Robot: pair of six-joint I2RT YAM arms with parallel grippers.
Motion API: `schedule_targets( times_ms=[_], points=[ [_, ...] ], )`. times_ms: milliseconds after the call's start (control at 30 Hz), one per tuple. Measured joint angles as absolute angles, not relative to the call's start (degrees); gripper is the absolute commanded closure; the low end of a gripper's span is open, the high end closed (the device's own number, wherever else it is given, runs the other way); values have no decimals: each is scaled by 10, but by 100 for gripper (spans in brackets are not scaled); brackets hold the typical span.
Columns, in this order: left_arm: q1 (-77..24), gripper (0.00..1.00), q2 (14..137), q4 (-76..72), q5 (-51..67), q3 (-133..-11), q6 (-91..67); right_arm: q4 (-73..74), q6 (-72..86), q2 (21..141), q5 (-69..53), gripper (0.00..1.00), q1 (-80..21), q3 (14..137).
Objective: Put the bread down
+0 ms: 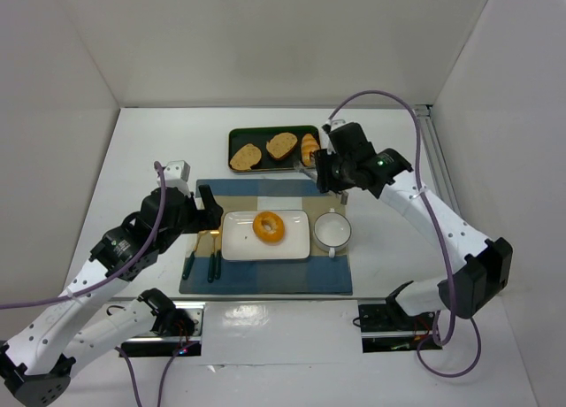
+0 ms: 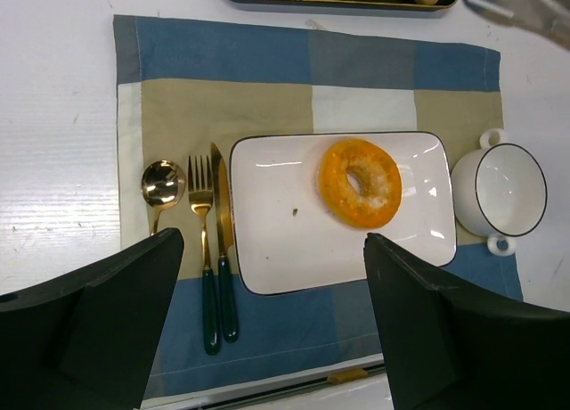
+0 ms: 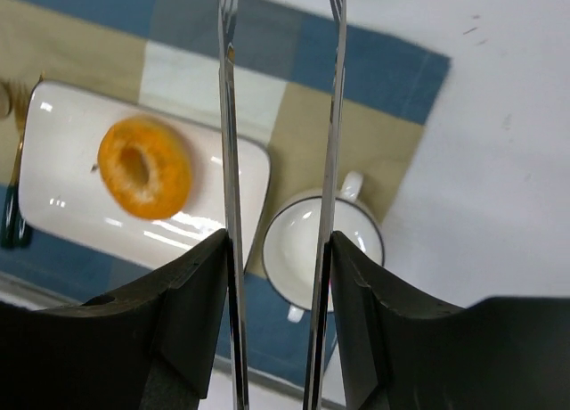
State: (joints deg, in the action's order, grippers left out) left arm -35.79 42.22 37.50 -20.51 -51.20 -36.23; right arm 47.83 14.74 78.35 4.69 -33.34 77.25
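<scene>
**A:** Item one, the bread?

**B:** Bread [image 2: 360, 182]: one ring, golden-orange, with a centre hole. It lies flat on the white rectangular plate [image 2: 267, 250], right of the plate's middle, and nothing touches it.

**A:** What is the plate on?

**B:** It sits on a placemat [image 1: 265, 283] checked blue, tan and white, which lies on the white table [image 1: 150, 150]. Left of the plate, on the mat, are a spoon [image 2: 162, 184], a fork [image 2: 201, 205] and a knife [image 2: 223, 241], side by side. The knife is just beside the plate's edge. To the right is a white cup [image 2: 499, 189] with two handles, close against the plate's right end.

**A:** Far side of the table?

**B:** A dark tray [image 1: 237, 137] just beyond the mat. It holds two toast slices [image 1: 246, 157] and a small roll [image 1: 309, 149] at its right end.

**A:** Left gripper?

**B:** Left gripper [image 2: 272, 245]: its fingers are spread wide with nothing between them. It hangs over the left side of the mat.

**A:** Right gripper?

**B:** Right gripper [image 3: 278, 241]: clamped on a pair of metal tongs [image 3: 228, 116], one finger pressing each arm. The tongs' arms stand apart with nothing between them. The gripper is above the mat's far right corner, near the tray. From its wrist camera the bread shows to the left of the tongs, clear of them.
</scene>
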Motion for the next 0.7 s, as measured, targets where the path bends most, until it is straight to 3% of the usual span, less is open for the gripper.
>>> schedule_targets(
  times_ms=[700],
  points=[
    [-358, 4, 412, 375, -187, -500, -362, 365, 120, 907, 54, 48, -33, 853]
  ],
)
